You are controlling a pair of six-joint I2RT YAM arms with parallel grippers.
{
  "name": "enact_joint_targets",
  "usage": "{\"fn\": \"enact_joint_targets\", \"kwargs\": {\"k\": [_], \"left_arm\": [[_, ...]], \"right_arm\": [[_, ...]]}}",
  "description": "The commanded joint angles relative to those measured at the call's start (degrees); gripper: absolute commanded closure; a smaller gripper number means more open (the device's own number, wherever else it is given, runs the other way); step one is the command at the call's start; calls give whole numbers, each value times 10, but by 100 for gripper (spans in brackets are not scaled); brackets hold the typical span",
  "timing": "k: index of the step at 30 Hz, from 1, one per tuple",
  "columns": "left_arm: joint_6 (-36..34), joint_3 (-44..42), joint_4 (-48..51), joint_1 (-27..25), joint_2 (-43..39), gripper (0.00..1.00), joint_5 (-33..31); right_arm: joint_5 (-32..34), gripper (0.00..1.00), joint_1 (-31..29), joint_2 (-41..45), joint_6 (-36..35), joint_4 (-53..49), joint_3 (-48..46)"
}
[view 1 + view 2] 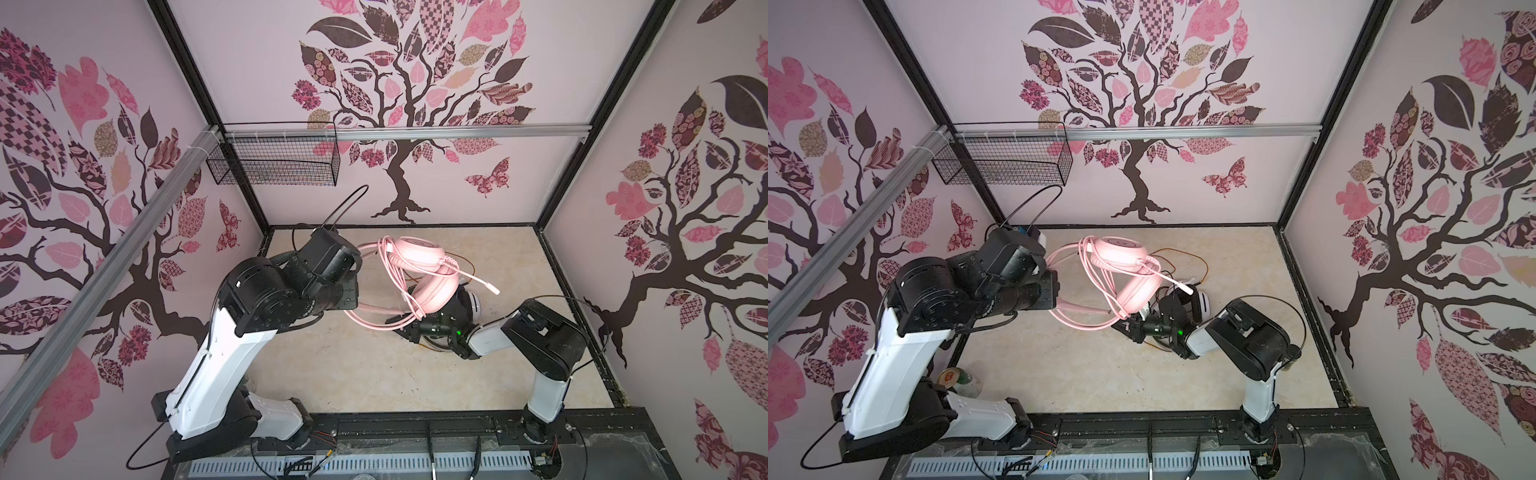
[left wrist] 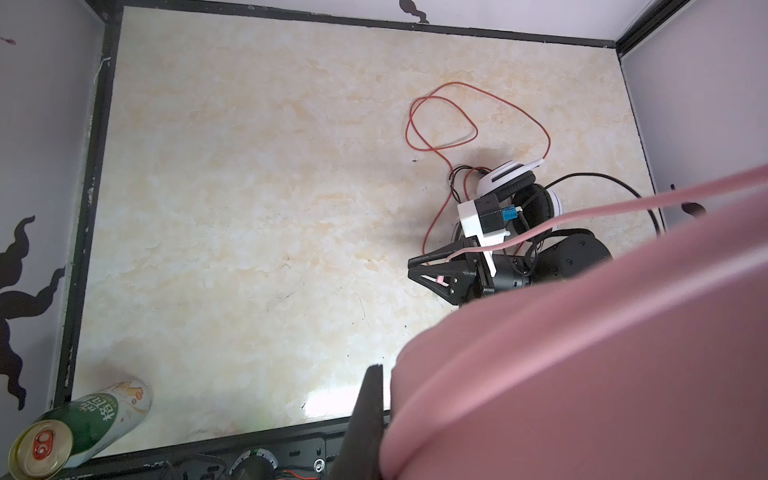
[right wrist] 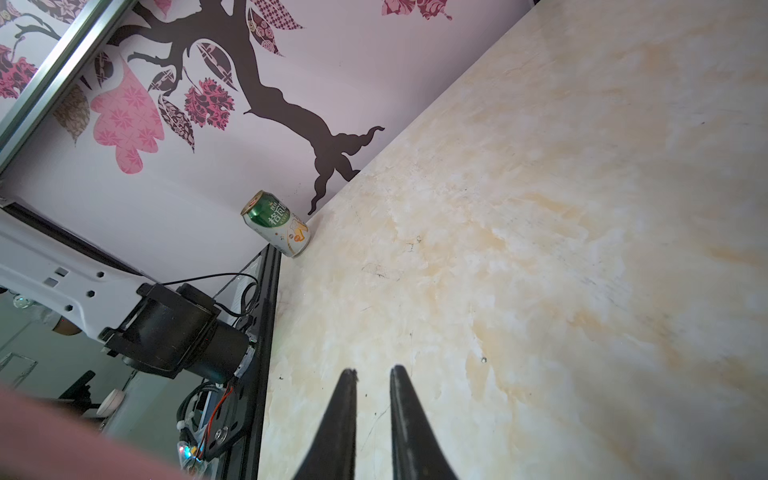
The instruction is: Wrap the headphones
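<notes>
**Step in hand.** Winding the pink cable [image 2: 665, 196] onto the pink headset [image 1: 415, 253]. Several turns already cross the headband beside the far ear cup. A slack loop hangs below and runs to the right gripper [image 3: 372, 370].

**Jaws.**
- The left gripper [image 2: 384, 376] is pressed together on the pink headband and holds the headset clear of the counter [image 1: 353, 374], at centre.
- The right jaws stand narrowly apart at the tips. The cable passes through near their base; whether it is pinched cannot be told.

**Orientation.** The headband crown points left, into the left jaws, and the cups open to the right. The long axis runs left to right, while the cup-to-cup line runs far to near. The mic boom [image 1: 478, 279] projects right.

**Next move (judgement).** Confirm the hold on the cable, then carry the slack around the headband under light tension, keeping clear of the boom.

**Second unit.** The white-and-black headset [image 2: 511, 178] lies on the counter, right of centre, beneath the right wrist. Its orange-red cable [image 2: 457, 84] lies loose toward the far side and is not yet wrapped.
</notes>
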State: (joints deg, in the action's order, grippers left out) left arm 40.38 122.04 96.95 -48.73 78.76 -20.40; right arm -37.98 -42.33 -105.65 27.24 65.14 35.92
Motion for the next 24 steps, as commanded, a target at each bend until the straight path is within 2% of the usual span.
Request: {"fn": "enact_joint_targets", "kwargs": {"k": [1,3,7,13,19,22,24], "left_arm": [[16,6,-31,2,-20,100,-1],[17,6,-31,3,-22,100,-2],[19,4,-31,3,-25,100,-1],[21,0,-33,3,-26,100,-1],[29,-4,-26,3,-26,100,-21],[38,-7,-15,4,-17,100,-50],[42,-7,-14,9,-8,100,-63]], "right_arm": [[-8,78,-5,-1,6,12,-12],[-9,73,-5,1,10,22,-19],[-13,74,-7,-1,16,32,-26],[-16,91,-13,-3,26,49,-27],[-11,91,-14,18,28,40,-42],[0,90,-19,66,7,-26,-62],[19,86,-37,120,-51,-143,-65]]}}
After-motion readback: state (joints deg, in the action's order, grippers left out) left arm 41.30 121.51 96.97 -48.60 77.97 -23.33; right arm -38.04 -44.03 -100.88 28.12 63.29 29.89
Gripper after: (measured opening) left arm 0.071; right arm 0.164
